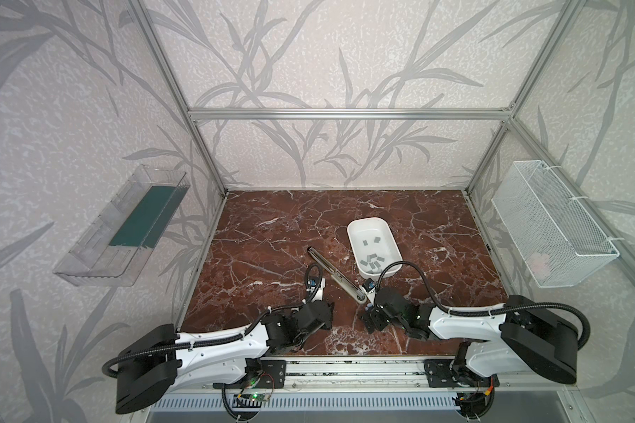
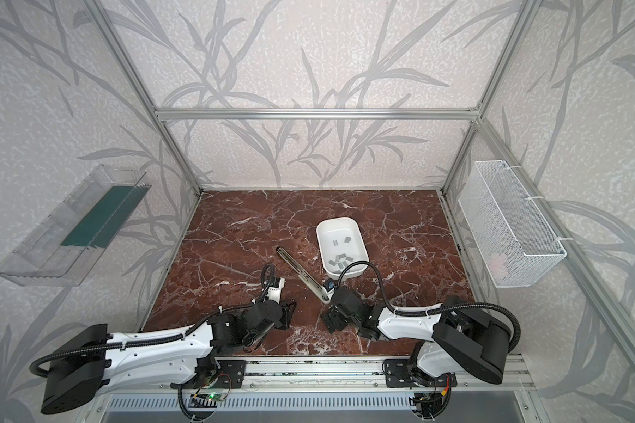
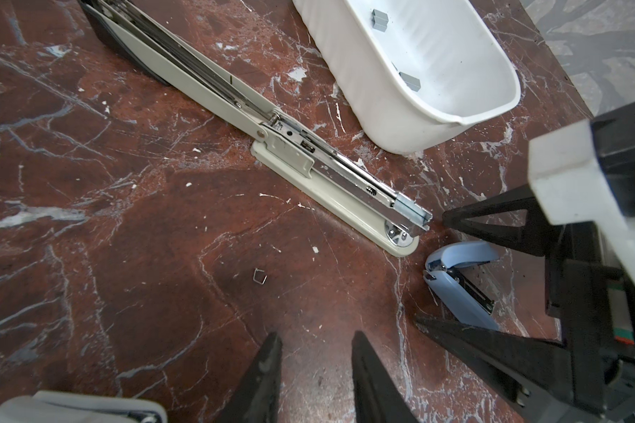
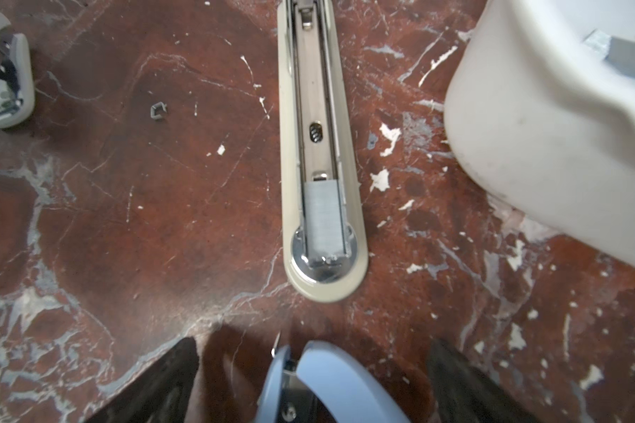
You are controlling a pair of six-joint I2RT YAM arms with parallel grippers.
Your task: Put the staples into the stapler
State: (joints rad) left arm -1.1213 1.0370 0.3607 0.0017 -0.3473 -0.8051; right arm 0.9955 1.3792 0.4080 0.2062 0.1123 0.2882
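Beige stapler holds one strip of staples

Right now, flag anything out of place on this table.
One loose staple lies alone on the marble table, beside the opened long stapler, not in the white tray with the other staples. It looks dropped or misfired.

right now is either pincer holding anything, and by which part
Nothing is held. The right pincer stands open around the small blue stapler without gripping it; the left pincer is empty.
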